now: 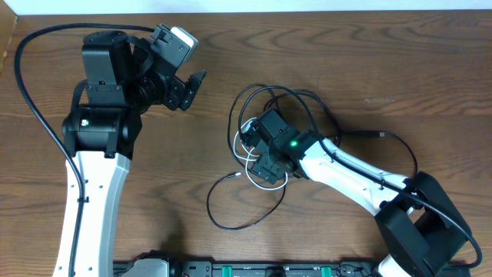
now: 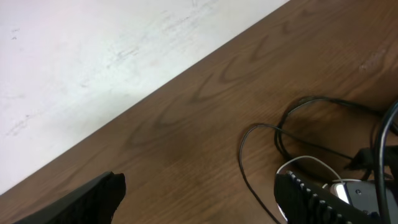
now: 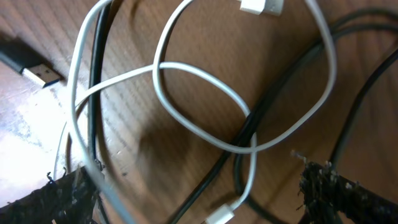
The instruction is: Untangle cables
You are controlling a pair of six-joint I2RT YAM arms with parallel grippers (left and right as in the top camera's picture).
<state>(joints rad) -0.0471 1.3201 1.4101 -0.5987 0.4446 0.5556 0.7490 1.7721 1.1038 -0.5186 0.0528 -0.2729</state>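
Right end effector (image 3: 202, 190) hovers, jaws wide apart, over the limp, light white cable (image 3: 157, 71), I'd grab mid-loop.

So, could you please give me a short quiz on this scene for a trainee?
1. True or false: the left fingers hold a cable.
2. Which colour is the looped cable between the right fingers? A white, B red, C yellow.
3. Short answer: over what does the right arm hang?
Key: 1 false; 2 A; 3 the tangle.
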